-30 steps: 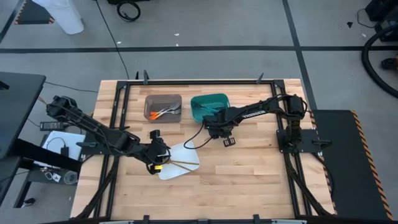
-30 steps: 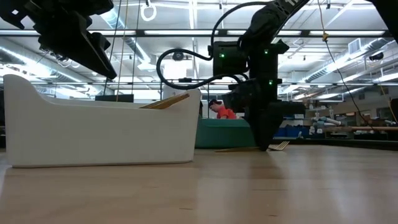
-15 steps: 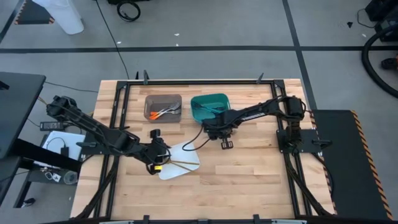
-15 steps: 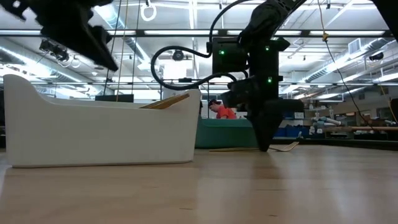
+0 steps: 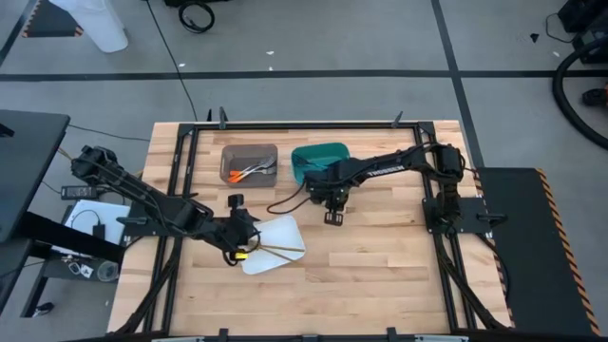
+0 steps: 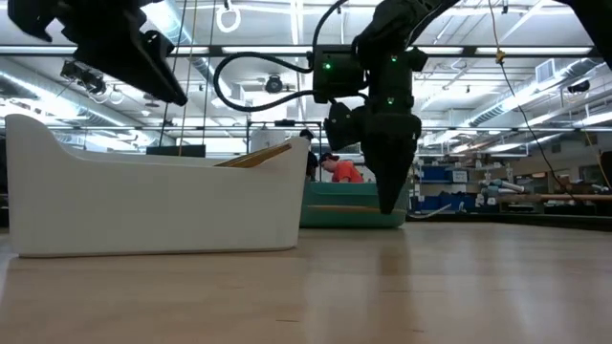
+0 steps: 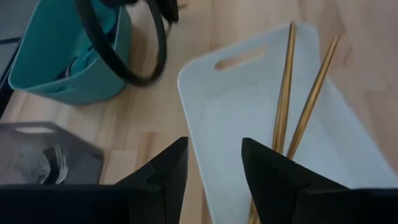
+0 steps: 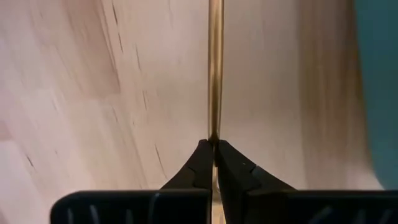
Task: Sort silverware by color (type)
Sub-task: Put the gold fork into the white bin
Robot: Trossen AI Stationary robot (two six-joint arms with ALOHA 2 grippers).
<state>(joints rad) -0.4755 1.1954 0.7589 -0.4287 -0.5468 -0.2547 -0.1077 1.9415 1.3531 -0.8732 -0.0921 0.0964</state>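
A slim gold utensil [image 8: 215, 68] is pinched partway along between the clenched fingers [image 8: 198, 167] of the right end effector [image 5: 330, 201]; which kind of utensil it is cannot be told. The right wrist view shows it running straight out from the fingertips over bare wood, with a teal bin [image 5: 314, 159] just to one side. In the high view this end effector sits near the middle of the desk [image 5: 380, 275], just in front of that teal bin; in the low view it hangs point-down, its tip a little above the wood.

Two more gold utensils [image 7: 298, 106] lie side by side in a white tray [image 5: 275, 249], their handles leaning toward one edge. The left end effector [image 5: 241, 237] hovers at the tray's left edge, fingers [image 7: 166, 171] spread and holding nothing.

A grey bin [image 5: 249, 163] stands just left of the teal one and holds orange-handled utensils [image 5: 239, 173]. Something slim lies inside the teal bin, but it is too small to name.
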